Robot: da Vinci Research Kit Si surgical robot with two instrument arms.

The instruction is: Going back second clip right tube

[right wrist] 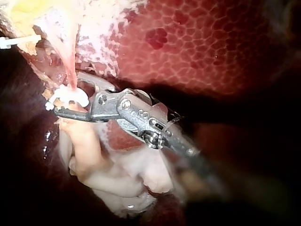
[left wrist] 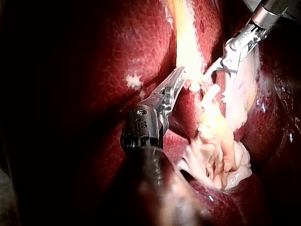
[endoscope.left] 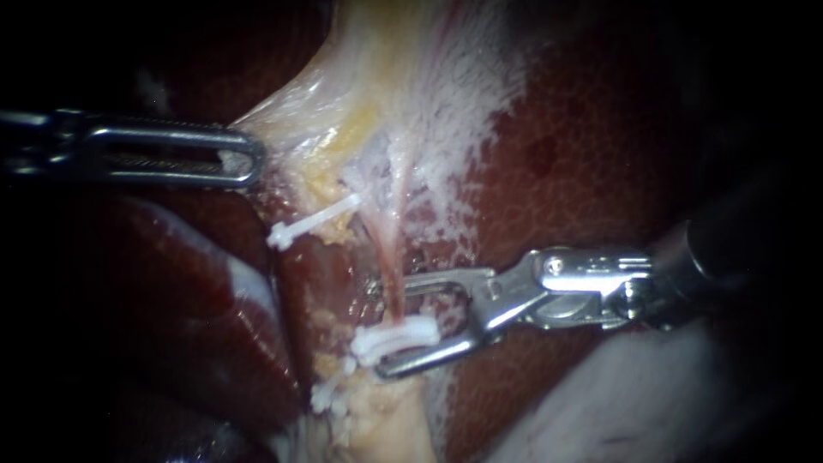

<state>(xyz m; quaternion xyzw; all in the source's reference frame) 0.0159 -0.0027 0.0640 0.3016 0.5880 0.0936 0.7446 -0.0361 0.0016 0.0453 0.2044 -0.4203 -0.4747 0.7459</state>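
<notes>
A thin pink tube, the right tube [endoscope.left: 390,257], runs down through the pale dissected tissue. A white clip [endoscope.left: 396,336] sits across its lower end. My right instrument [endoscope.left: 381,327] comes in from the right; its jaws stand open, one above and one below this clip, the lower jaw close against it. The right wrist view shows the same clip [right wrist: 66,96] at the tip of my right instrument [right wrist: 70,101]. My left instrument [endoscope.left: 244,159] is shut on the pale tissue [endoscope.left: 283,120], which is pulled taut to the left; the left wrist view shows this left instrument [left wrist: 178,75] too.
Further left, one white clip [endoscope.left: 313,223] crosses the tissue and another white clip [endoscope.left: 330,394] lies lower down. Dark red liver [endoscope.left: 600,154] surrounds the field. Pale cream tissue [endoscope.left: 377,411] hangs below the clips. A pale fold [endoscope.left: 617,403] fills the lower right.
</notes>
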